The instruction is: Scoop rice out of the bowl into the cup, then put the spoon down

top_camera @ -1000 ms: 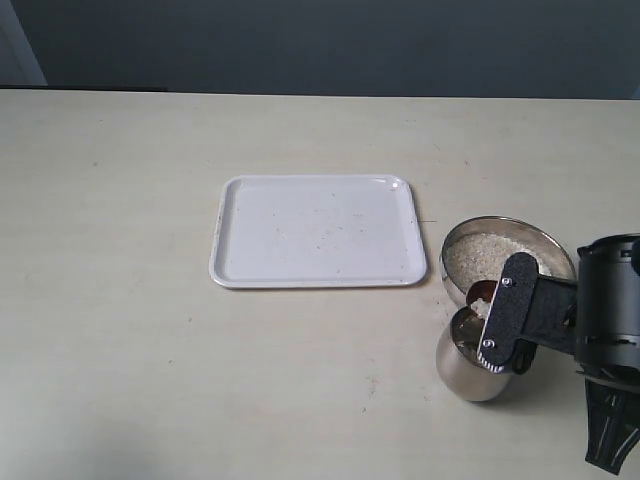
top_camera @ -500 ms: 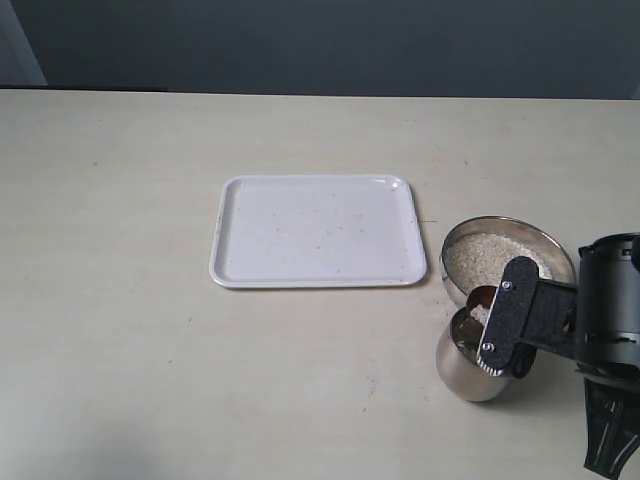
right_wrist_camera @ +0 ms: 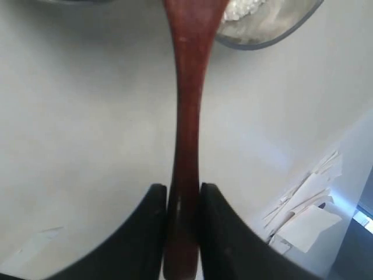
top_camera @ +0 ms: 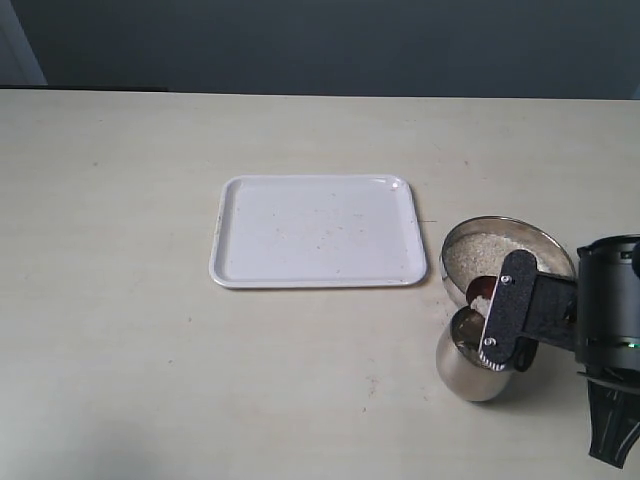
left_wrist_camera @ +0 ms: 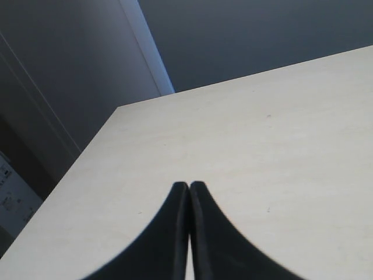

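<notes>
At the right of the table stands the wide steel bowl (top_camera: 506,240) with white rice (top_camera: 482,255) in it. Just in front of it sits the small steel cup (top_camera: 466,368). My right gripper (top_camera: 497,325) hangs over the cup's rim, shut on the handle of the reddish-brown wooden spoon (right_wrist_camera: 186,134). The spoon's oval end (top_camera: 481,291) shows above the cup, between cup and bowl, with a few grains on it. In the right wrist view the bowl's rim (right_wrist_camera: 274,38) with rice lies beyond the spoon. My left gripper (left_wrist_camera: 189,185) is shut on nothing above bare tabletop.
A white rectangular tray (top_camera: 316,232) lies flat at the middle of the beige table (top_camera: 120,300), left of the bowl. The table's far edge meets a dark wall.
My right gripper has hardly moved with the spoon, whose end still stands over the cup. Bowl, cup and tray have not moved.
</notes>
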